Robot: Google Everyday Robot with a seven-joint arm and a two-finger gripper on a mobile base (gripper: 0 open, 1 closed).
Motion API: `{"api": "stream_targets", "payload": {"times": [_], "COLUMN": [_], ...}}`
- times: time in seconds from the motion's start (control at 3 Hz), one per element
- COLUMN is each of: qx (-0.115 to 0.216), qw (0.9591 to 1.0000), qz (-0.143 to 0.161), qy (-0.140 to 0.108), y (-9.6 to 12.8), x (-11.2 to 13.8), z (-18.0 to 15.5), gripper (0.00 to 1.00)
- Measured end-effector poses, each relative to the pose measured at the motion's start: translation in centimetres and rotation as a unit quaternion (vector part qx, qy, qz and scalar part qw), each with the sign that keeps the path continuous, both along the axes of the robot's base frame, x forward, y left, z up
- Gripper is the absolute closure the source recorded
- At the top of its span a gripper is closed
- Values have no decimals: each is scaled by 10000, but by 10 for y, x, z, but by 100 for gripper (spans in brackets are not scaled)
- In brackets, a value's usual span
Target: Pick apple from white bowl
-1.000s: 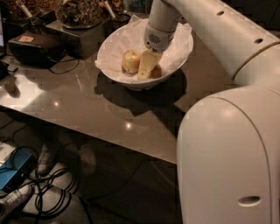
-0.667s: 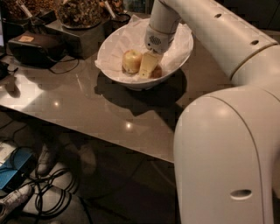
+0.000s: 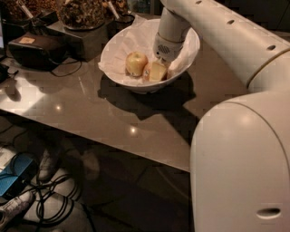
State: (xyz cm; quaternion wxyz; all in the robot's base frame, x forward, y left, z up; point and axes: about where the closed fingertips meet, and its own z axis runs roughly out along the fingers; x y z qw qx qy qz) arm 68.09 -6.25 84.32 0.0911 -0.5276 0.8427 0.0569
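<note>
I saw the white bowl point(image 3: 136, 85) on the tabletop point(image 3: 90, 113), lined w/ crinkled white paper point(image 3: 140, 38) and holding 2 fruits: the apple point(image 3: 156, 72) toward the near rim, and a paler yellow apple point(image 3: 136, 63) just beside it, cam-left. The claw point(image 3: 160, 62) was down inside the bowl right at the apple, but I couldn't tell if it was grasping or released. Cam-left of the bowl sat a dark box point(image 3: 34, 47) and containers of brownish stuff point(image 3: 84, 11), well apart from the claw.

Hand point(image 3: 158, 67) in white bowl point(image 3: 118, 78), pale apple point(image 3: 136, 63) close beside.
</note>
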Motion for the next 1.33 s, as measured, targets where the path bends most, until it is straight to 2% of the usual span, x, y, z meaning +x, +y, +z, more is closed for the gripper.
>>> {"api": "stream_targets", "payload": {"times": [0.33,0.67,1.0,1.33], "qx": [0,0,9,125], "qw": [10000,10000,10000,9998], "qz": [0,0,3,108], "qy": [0,0,-12,-113], "y": [0,0,1,7], "x": [0,0,1,-3], "z": [0,0,-1,18], "gripper": [94,100,100,100]}}
